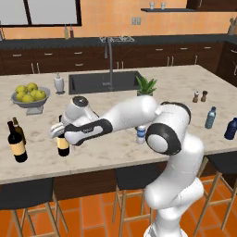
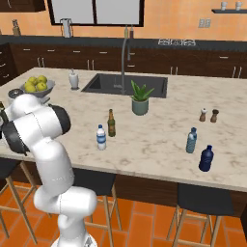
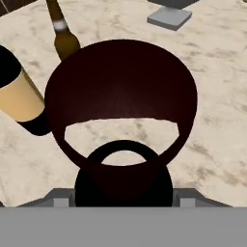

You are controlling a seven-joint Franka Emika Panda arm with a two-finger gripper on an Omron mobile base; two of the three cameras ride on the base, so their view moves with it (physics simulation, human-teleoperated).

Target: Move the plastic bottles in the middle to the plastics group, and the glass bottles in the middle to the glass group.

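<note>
Evidently the tall black wine bottle with a cream label [image 1: 62,141] was being carried to the glass group, standing just right of the tall black wine bottle with a tan label [image 1: 17,143] and the thinner brown bottle with a pale neck [image 1: 17,126]. The gripper [image 1: 56,131] sat at its neck; I judged it clamped there, though the fingers themselves were hidden. Next it needed setting down upright beside that tan-labelled bottle. In the hand view its dark body [image 3: 120,96] blocked the fingertips.
</note>
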